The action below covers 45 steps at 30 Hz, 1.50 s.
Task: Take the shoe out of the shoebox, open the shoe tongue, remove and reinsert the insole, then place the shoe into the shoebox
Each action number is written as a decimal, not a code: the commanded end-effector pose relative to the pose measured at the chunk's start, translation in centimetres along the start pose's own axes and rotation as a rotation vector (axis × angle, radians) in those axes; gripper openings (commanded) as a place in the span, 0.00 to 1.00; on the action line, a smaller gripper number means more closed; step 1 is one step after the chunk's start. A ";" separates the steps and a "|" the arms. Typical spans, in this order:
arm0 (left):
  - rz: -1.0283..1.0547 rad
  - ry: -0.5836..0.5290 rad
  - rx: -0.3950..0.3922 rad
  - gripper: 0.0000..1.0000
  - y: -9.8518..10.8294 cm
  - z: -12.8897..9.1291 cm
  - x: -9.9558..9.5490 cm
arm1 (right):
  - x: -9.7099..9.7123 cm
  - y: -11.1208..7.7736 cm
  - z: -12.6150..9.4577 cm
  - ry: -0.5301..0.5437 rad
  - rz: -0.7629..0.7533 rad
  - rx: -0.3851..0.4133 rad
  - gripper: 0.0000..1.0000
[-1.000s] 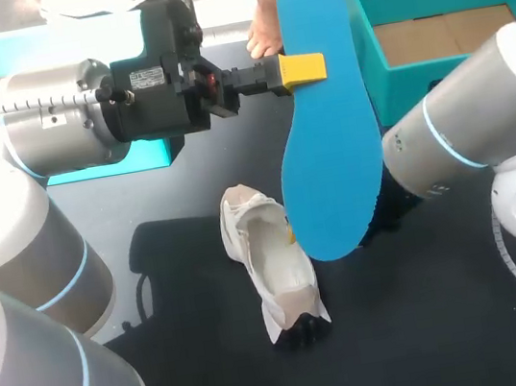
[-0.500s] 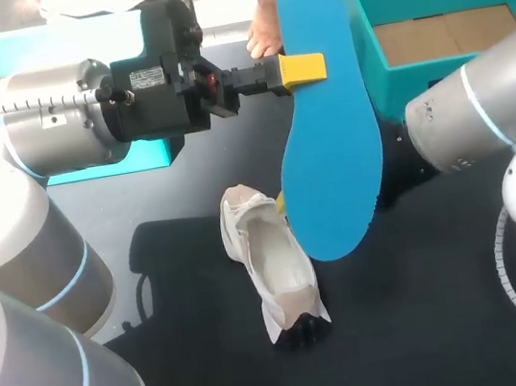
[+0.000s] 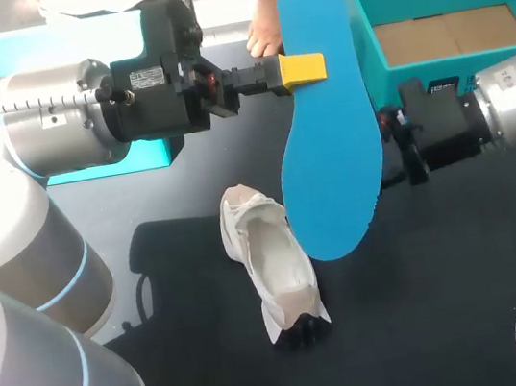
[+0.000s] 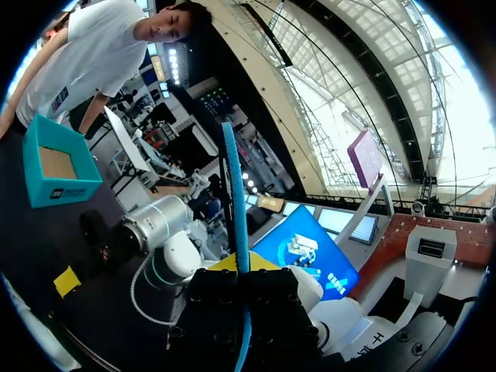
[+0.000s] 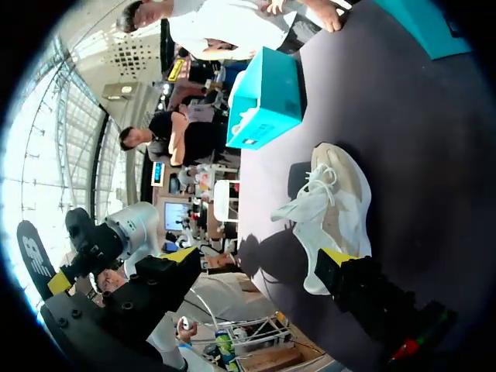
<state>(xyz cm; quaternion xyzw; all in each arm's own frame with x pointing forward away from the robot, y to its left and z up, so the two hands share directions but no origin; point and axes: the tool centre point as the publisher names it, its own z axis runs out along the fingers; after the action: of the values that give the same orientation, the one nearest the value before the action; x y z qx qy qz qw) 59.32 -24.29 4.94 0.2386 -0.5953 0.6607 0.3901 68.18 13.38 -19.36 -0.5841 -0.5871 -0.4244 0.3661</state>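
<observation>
My left gripper point(image 3: 302, 68) is shut on the edge of a long blue insole point(image 3: 324, 125), holding it flat high above the table. In the left wrist view the insole point(image 4: 234, 186) shows edge-on between the fingers. A white shoe point(image 3: 270, 261) lies on the dark table point(image 3: 173, 206) below it, opening upward. From the right, my right gripper's black body point(image 3: 425, 141) points toward the insole, which hides its fingertips. In its own view my right gripper point(image 5: 260, 256) stands wide open, nothing in it, with the shoe point(image 5: 333, 205) just ahead.
The teal shoebox point(image 3: 368, 50) stands open at the back right, with brown cardboard inside. A second teal box piece point(image 3: 141, 154) sits at the back left, behind my left arm. A person's hand point(image 3: 263, 32) rests on the table's far edge.
My right arm has drawn back to the right and turned, so its gripper has lifted away from the shoe and now lies level. The left arm, insole and shoe have stayed put.
</observation>
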 end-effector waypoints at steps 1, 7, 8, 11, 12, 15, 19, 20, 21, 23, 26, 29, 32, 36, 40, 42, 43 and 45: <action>0.000 -0.004 0.006 0.00 0.3 0.1 0.1 | 0.9 -0.5 -2.7 0.094 0.008 0.002 1.00; 0.000 -0.004 0.006 0.00 0.3 0.1 0.1 | 2.2 -0.2 -3.0 0.182 0.037 0.029 1.00; 0.000 -0.004 0.006 0.00 0.3 0.1 0.1 | 2.5 -0.1 -3.1 0.207 0.037 0.027 1.00; 0.000 -0.004 0.006 0.00 0.3 0.1 0.1 | 3.0 0.1 -3.2 0.209 0.029 0.025 1.00; 0.000 -0.004 0.006 0.00 0.3 0.1 0.1 | 3.2 0.2 -3.2 0.227 0.016 0.016 1.00; 0.000 -0.004 0.006 0.00 0.3 0.1 0.1 | 3.8 0.4 -3.3 0.238 0.002 0.009 1.00; 0.000 -0.004 0.006 0.00 0.3 0.1 0.1 | 4.0 0.5 -3.3 0.245 -0.010 0.000 1.00; 0.000 -0.004 0.006 0.00 0.3 0.1 0.1 | 4.0 0.5 -3.3 0.245 -0.010 0.000 1.00; 0.000 -0.004 0.006 0.00 0.3 0.1 0.1 | 4.0 0.5 -3.3 0.245 -0.010 0.000 1.00; 0.000 -0.004 0.006 0.00 0.3 0.1 0.1 | 4.0 0.5 -3.3 0.245 -0.010 0.000 1.00; 0.000 -0.004 0.006 0.00 0.3 0.1 0.1 | 4.0 0.5 -3.3 0.245 -0.010 0.000 1.00; 0.000 -0.004 0.006 0.00 0.3 0.1 0.1 | 4.0 0.5 -3.3 0.245 -0.010 0.000 1.00; 0.000 -0.004 0.006 0.00 0.3 0.1 0.1 | 4.0 0.5 -3.3 0.245 -0.010 0.000 1.00; 0.000 -0.004 0.006 0.00 0.3 0.1 0.1 | 4.0 0.5 -3.3 0.245 -0.010 0.000 1.00; 0.000 -0.004 0.006 0.00 0.3 0.1 0.1 | 4.0 0.5 -3.3 0.245 -0.010 0.000 1.00; 0.000 -0.004 0.006 0.00 0.3 0.1 0.1 | 4.0 0.5 -3.3 0.245 -0.010 0.000 1.00; 0.000 -0.004 0.006 0.00 0.3 0.1 0.1 | 4.0 0.5 -3.3 0.245 -0.010 0.000 1.00; 0.000 -0.004 0.006 0.00 0.3 0.1 0.1 | 4.0 0.5 -3.3 0.245 -0.010 0.000 1.00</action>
<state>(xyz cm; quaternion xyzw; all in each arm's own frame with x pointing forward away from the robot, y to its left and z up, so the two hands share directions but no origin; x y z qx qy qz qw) 59.33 -24.29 4.94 0.2386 -0.5953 0.6607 0.3901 68.18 11.58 -14.28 -0.5248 -0.5409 -0.4946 0.4330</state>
